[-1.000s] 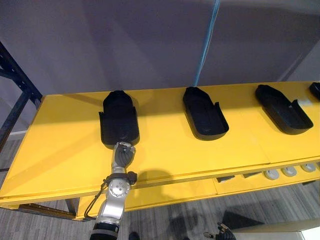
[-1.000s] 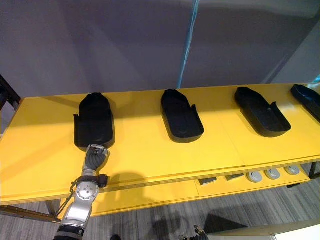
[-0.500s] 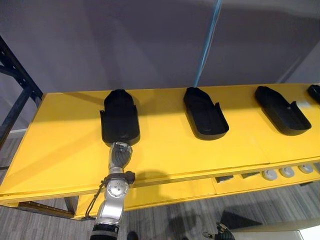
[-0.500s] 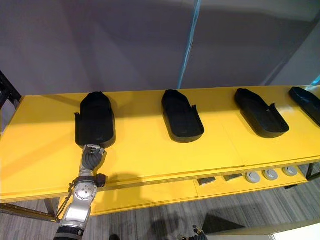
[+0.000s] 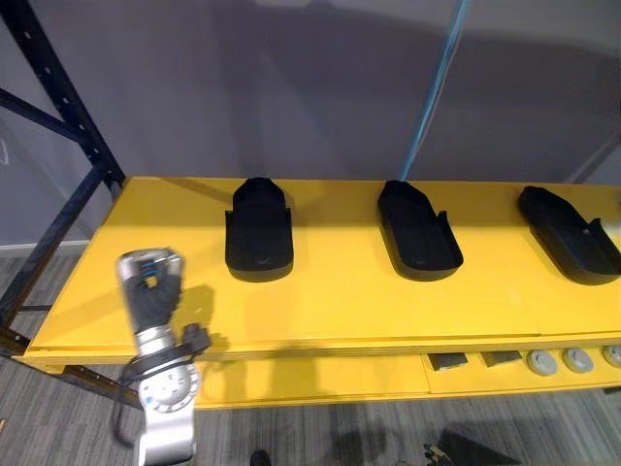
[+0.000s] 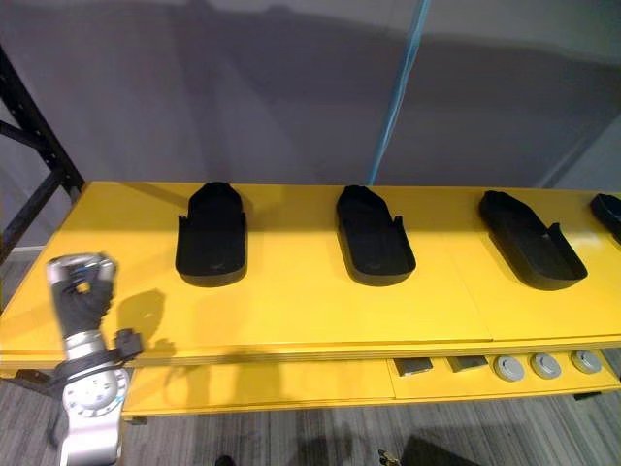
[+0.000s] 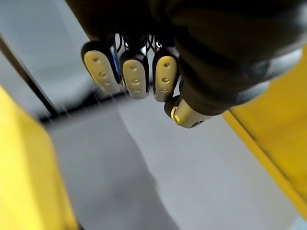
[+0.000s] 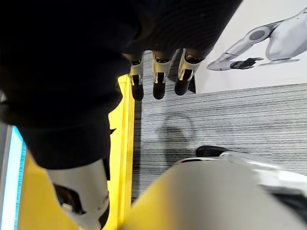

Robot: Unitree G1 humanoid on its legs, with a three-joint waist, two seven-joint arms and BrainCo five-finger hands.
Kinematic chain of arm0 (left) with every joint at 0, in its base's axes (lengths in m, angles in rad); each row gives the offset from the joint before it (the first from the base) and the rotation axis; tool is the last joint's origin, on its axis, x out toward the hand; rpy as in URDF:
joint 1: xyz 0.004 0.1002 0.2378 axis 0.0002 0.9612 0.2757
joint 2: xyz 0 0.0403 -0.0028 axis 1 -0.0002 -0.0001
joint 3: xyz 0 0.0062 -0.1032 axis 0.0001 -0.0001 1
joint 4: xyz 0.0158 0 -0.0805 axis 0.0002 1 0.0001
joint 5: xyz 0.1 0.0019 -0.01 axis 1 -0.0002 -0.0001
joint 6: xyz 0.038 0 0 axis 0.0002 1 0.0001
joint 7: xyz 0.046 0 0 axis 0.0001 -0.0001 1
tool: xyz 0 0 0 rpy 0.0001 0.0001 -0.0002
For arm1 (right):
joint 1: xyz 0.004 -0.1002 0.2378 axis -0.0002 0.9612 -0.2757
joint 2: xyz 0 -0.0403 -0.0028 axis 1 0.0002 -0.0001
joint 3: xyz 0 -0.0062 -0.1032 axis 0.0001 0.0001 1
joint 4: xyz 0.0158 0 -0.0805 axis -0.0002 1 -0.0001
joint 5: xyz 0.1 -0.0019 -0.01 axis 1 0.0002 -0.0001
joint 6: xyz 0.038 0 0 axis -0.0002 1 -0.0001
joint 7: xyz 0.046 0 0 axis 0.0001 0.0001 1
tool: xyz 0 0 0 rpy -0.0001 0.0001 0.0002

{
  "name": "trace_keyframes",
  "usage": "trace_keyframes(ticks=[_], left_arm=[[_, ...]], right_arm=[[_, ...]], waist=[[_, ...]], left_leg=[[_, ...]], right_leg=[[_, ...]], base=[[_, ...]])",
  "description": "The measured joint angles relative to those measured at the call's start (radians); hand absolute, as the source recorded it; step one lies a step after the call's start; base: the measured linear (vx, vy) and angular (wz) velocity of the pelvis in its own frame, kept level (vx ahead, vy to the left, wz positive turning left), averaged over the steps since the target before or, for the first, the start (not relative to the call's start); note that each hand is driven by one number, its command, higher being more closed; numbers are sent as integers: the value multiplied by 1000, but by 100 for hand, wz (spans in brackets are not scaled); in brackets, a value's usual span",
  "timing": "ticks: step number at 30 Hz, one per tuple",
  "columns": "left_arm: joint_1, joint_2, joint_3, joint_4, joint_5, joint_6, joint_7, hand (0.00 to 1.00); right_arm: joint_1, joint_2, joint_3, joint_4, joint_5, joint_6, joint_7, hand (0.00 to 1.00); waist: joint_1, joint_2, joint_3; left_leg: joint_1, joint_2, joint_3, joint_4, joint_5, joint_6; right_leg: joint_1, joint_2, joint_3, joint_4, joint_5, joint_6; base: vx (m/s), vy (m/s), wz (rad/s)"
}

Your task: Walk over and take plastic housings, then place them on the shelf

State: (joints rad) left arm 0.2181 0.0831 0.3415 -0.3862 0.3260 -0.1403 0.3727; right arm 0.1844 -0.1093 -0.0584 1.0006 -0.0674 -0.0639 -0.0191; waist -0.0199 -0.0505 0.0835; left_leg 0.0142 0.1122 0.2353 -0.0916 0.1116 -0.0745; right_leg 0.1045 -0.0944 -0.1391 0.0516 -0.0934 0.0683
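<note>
Three black plastic housings lie in a row on the yellow shelf: one on the left, one in the middle and one on the right. A further one peeks in at the far right edge. My left hand is raised over the shelf's front left corner, apart from the left housing, its fingers curled in and holding nothing. My right hand hangs low beside the shelf's edge above the grey floor, fingers relaxed and empty.
A dark metal rack upright with a diagonal brace stands at the shelf's left end. A grey wall with a blue strip runs close behind. A lower yellow ledge carries small round silver parts at the right.
My left hand has left the near end of the left housing, drawn back to the left and risen. The housing stays on the shelf. The camera has shifted too.
</note>
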Motion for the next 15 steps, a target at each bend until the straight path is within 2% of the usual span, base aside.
trace_keyframes(ticks=[3,4,10,11,14,15], left_arm=[[60,-4,69,62,-57,6,14,100],[84,-9,93,102,-70,23,12,100],[185,-67,136,255,-103,80,-52,100],[188,-75,137,332,-110,87,-65,0],[190,-92,132,467,-150,115,-103,0],[188,-96,105,546,-167,120,-138,0]], right_arm=[[9,0,-1,-7,-14,0,1,0],[11,4,-1,-16,-22,1,1,0],[20,40,-17,-132,-44,8,3,0],[10,47,-16,-136,-44,11,3,0],[7,80,7,-167,-44,21,5,0],[-1,98,29,-169,-44,24,12,0]], waist=[[17,-3,-3],[32,-4,-6],[38,-17,-19],[41,-15,-22],[47,-16,-27],[47,-18,-27]], left_leg=[[0,-3,-5,0,1,2],[0,-4,-3,0,1,2],[15,-3,15,6,-8,6],[16,-2,23,18,-20,6],[14,8,48,51,-40,4],[9,12,61,71,-45,5]], right_leg=[[3,-4,-10,7,-3,1],[3,-6,-12,7,-2,2],[13,-20,-16,12,-2,3],[17,-22,-14,14,-2,3],[19,-23,-10,17,-3,3],[18,-25,-11,18,-4,5]], base=[[-25,8,7],[0,0,0],[-2,13,-3],[-13,25,-12],[-24,11,-13],[0,0,0]])
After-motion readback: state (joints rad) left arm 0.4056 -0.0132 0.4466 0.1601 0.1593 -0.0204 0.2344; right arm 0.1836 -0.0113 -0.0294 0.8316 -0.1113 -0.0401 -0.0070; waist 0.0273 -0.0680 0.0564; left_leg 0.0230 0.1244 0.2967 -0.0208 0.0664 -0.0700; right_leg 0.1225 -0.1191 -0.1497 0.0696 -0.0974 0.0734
